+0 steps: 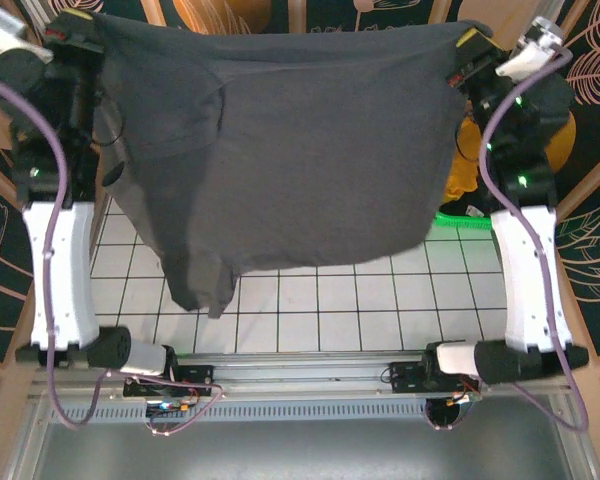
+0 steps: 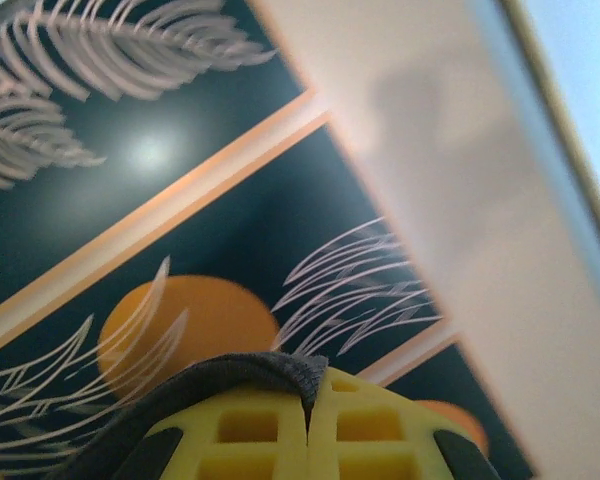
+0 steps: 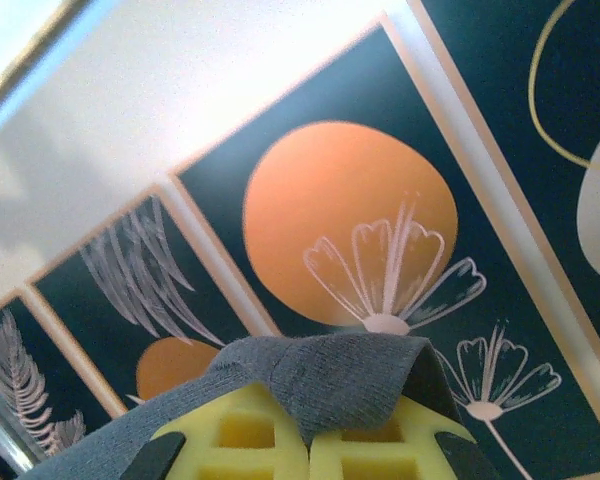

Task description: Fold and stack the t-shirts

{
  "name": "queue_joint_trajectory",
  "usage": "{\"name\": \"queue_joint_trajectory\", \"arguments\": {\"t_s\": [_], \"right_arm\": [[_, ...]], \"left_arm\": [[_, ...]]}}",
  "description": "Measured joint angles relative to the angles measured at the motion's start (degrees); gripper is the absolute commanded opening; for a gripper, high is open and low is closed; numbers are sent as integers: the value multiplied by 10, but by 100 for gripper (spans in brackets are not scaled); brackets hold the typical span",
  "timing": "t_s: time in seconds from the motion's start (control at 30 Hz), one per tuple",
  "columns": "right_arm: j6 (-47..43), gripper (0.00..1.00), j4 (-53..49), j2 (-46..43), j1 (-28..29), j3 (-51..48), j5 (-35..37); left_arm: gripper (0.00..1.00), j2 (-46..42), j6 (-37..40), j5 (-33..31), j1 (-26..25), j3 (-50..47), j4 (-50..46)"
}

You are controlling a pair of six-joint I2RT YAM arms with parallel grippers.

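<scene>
- I have the left claw (image 2: 308, 415) and right claw (image 3: 305, 440) each clamped on the charcoal t-shirt (image 1: 280, 140) spread between them.
- Below them it partly screens the worktop (image 1: 320, 300) and the green basket (image 1: 462, 222).

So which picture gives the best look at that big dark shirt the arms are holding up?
The top external view: the shirt hangs spread wide between the left gripper and right gripper. Each wrist view catches a pinched bit of its edge between yellow fingers, more cloth in the right one.
</scene>
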Motion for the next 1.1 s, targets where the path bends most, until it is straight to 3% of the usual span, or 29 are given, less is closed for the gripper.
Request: {"name": "queue_joint_trajectory", "arguments": {"t_s": [0.23, 0.37, 0.57, 0.67, 0.8, 0.97, 1.0, 1.03, 1.1], "right_arm": [[39, 0, -24, 188, -36, 115, -79], [58, 0, -50, 254, -42, 187, -111], [64, 0, -63, 254, -49, 237, -122], [64, 0, -58, 191, -56, 163, -109], [68, 0, -42, 59, -60, -20, -84], [90, 0, -31, -101, -56, -288, -54], [94, 7, -34, -126, -53, -346, -49], [100, 24, -39, -144, -51, -402, -46], [110, 47, -53, -156, -50, -485, -38]], "left_arm": [[0, 178, 3, 82, 25, 86, -30], [0, 268, -7, 138, 53, 192, -47], [0, 268, -19, 184, 82, 252, -47], [0, 182, -15, 181, 82, 165, -48], [0, 30, -11, 162, 81, -9, -45], [4, -169, -20, 129, 81, -323, -28], [10, -190, -23, 126, 81, -378, -26], [22, -205, -26, 124, 81, -440, -25], [41, -208, -30, 114, 82, -532, -31]]}}
